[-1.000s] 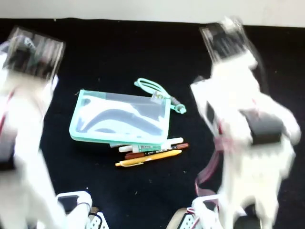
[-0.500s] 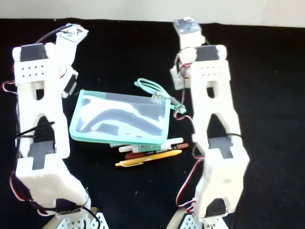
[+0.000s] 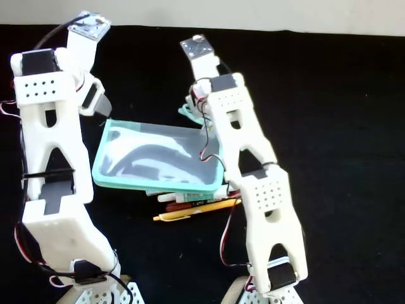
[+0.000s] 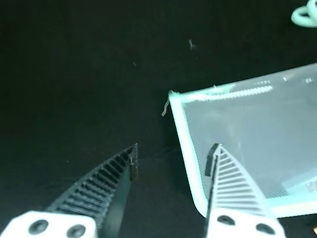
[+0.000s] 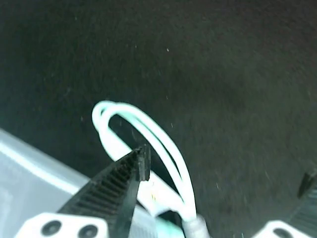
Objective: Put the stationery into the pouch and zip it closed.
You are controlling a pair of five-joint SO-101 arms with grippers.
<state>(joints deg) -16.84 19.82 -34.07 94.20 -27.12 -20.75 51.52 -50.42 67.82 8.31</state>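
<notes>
A clear pouch [image 3: 152,155] with mint trim lies flat mid-table. Its mint strap loop [image 3: 187,113] lies off its far right corner. A white pen, a brown pen and a yellow pen [image 3: 196,208] lie together along its near edge, partly under it. My left gripper [image 3: 97,101] hangs open just above the pouch's far left corner [image 4: 171,95], one finger [image 4: 233,178] over the pouch's edge and the other over bare table. My right gripper [image 5: 225,163] is open above the strap loop [image 5: 143,129], holding nothing. The right arm [image 3: 243,164] covers the pouch's right edge.
The black table top [image 3: 335,126] has free room to the right of the right arm and along the far side. A pale wall edge runs across the back. Both arm bases stand at the near edge.
Both arms have stretched out over the table. The right arm has swung left, from beside the pouch to over its strap loop. Pouch and pens have not moved.
</notes>
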